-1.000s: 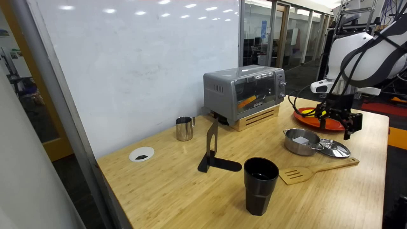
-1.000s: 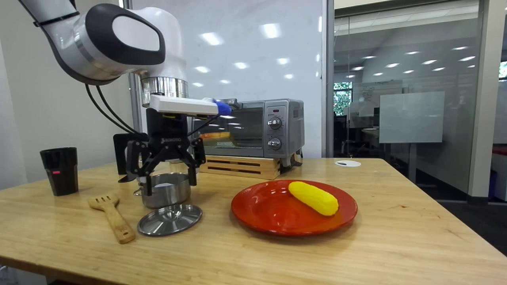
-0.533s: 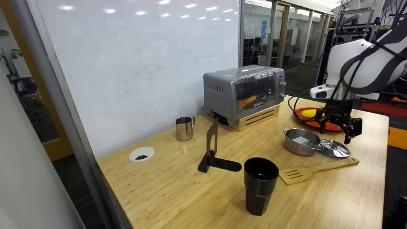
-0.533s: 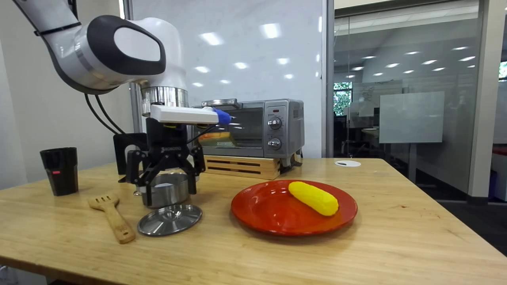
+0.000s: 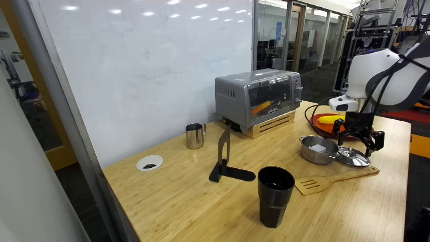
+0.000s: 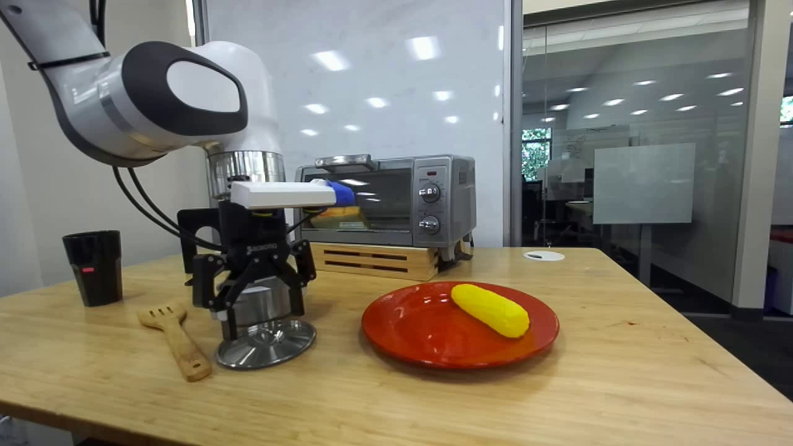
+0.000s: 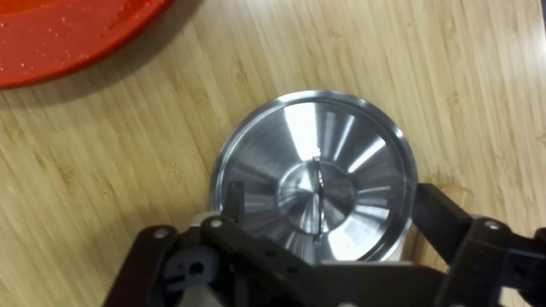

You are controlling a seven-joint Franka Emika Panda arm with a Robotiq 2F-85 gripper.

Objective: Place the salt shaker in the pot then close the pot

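Seen in an exterior view, the pot (image 5: 314, 156) stood on the tabletop (image 5: 188, 195) with the salt shaker (image 5: 317, 148) inside it. The lid (image 5: 352, 158) lay just beside the pot, on its right. Behind the pot and slightly right was the plate (image 5: 326, 128), with a corn-like item (image 5: 328, 119) on it. Behind the pot to the left stood the toaster oven (image 5: 257, 101) on its stand (image 5: 273, 124). The bookend (image 5: 237, 173) stood to the pot's left, and the pitcher (image 5: 195, 138) stood farther left. Before the pot lay the spatula (image 5: 331, 179); before the pot and to its left stood the tumbler (image 5: 274, 198).
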